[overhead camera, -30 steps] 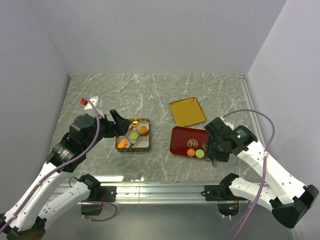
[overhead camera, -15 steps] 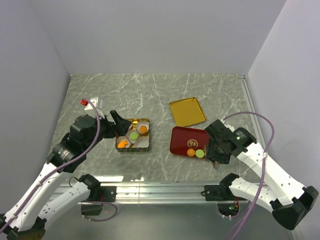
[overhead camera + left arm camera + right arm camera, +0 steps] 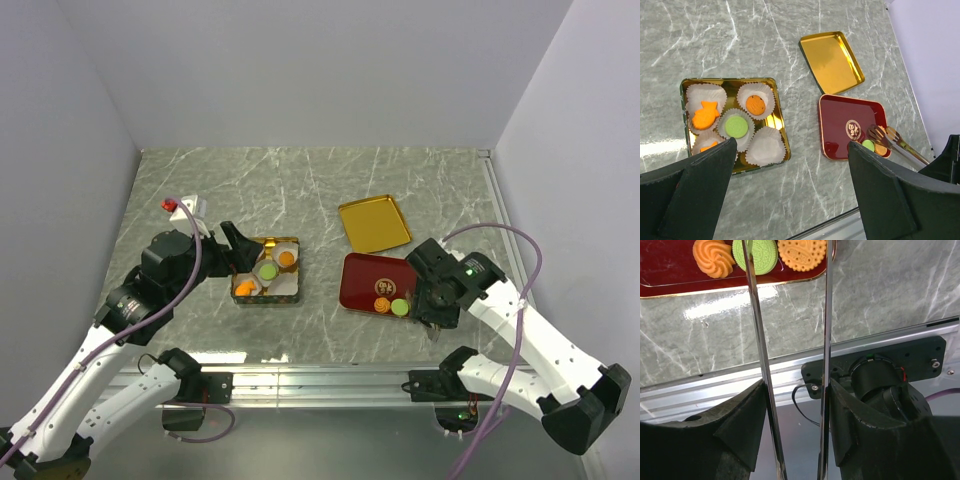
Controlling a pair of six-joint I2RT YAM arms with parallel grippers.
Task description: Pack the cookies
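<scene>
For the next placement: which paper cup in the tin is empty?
The cup in the tin's lower right corner, left wrist view; the others hold cookies.

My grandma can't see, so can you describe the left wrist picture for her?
A gold tin holds orange and green cookies in paper cups. To its right, tongs point at more cookies on a red tray. A gold lid lies beyond, and black open jaws frame the bottom.
</scene>
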